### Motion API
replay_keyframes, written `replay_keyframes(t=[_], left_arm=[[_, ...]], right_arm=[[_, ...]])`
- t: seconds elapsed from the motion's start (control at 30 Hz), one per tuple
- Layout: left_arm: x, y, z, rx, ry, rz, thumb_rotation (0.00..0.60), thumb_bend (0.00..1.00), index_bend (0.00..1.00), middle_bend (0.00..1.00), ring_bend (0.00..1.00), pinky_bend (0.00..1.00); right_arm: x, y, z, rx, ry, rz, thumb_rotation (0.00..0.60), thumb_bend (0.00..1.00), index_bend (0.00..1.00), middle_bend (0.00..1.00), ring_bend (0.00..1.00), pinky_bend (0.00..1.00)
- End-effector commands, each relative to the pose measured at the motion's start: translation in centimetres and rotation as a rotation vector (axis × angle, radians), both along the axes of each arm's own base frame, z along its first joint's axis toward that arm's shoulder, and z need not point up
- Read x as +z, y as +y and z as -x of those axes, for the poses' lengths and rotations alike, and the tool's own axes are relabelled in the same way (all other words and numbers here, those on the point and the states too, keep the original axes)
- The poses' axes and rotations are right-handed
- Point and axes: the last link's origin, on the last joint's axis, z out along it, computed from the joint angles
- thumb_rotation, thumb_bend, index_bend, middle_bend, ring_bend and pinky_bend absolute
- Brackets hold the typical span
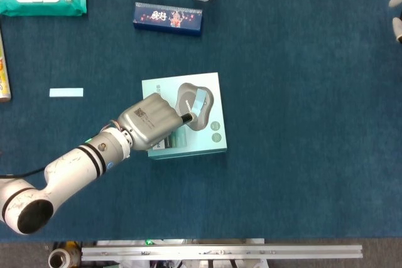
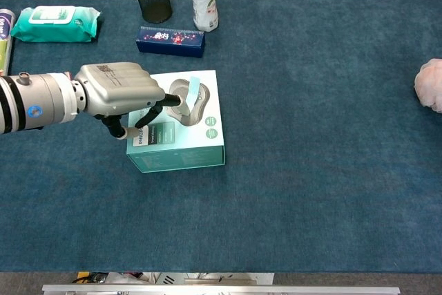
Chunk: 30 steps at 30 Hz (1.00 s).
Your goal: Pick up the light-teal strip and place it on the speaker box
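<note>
A: Our left hand (image 2: 117,94), a silver metal one on a white arm, is curled over the near-left part of the pale teal cardboard speaker box (image 2: 181,144), one dark fingertip over the lower end of the thin light-teal paper strip (image 2: 190,94).

B: And the strip lies flat on the grey speaker picture on the lid.

A: We judge it featherlight and floppy, likely to cling to a fingertip or drift when let go, so holding one end and laying it flat suits it.

B: Our right hand (image 1: 396,16) barely shows at the far-right edge; we cannot tell how it is set.

A: Farther left on the blue cloth table (image 1: 301,92) lies a second pale strip (image 1: 66,92).
</note>
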Motion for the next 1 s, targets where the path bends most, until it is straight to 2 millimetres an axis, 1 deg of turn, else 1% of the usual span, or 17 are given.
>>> replay_keyframes(t=[0.03,0.37,0.53,0.77,1.0], left_arm=[[0.0,-0.1,-0.1,0.000,0.000,-0.001,0.600,0.86,0.16,1.00,1.00,0.94],[0.6,0.2,-0.6,0.011,-0.033,-0.020,0.600,0.86,0.16,1.00,1.00,0.94],[0.3,0.3,-0.4,0.008,-0.018,-0.018,0.600,0.86,0.16,1.00,1.00,0.94],[-0.1,1.1,-0.2,0.029,-0.017,-0.034,0.600,0.86,0.16,1.00,1.00,0.94],[-0.3,1.0,-0.1,0.032,-0.005,-0.026,0.600,0.86,0.16,1.00,1.00,0.94]], right_arm=[[0.1,0.0,0.0,0.000,-0.001,0.003,0.600,0.38,0.45,0.65,0.66,0.82],[0.4,0.2,0.1,-0.005,-0.003,0.010,0.600,0.38,0.44,0.65,0.66,0.82],[0.5,0.3,0.2,-0.007,-0.001,0.010,0.600,0.38,0.44,0.65,0.66,0.82],[0.6,0.3,0.4,-0.013,0.002,0.013,0.600,0.38,0.44,0.65,0.66,0.82],[0.6,0.2,0.5,-0.015,0.002,0.012,0.600,0.38,0.44,0.65,0.66,0.82]])
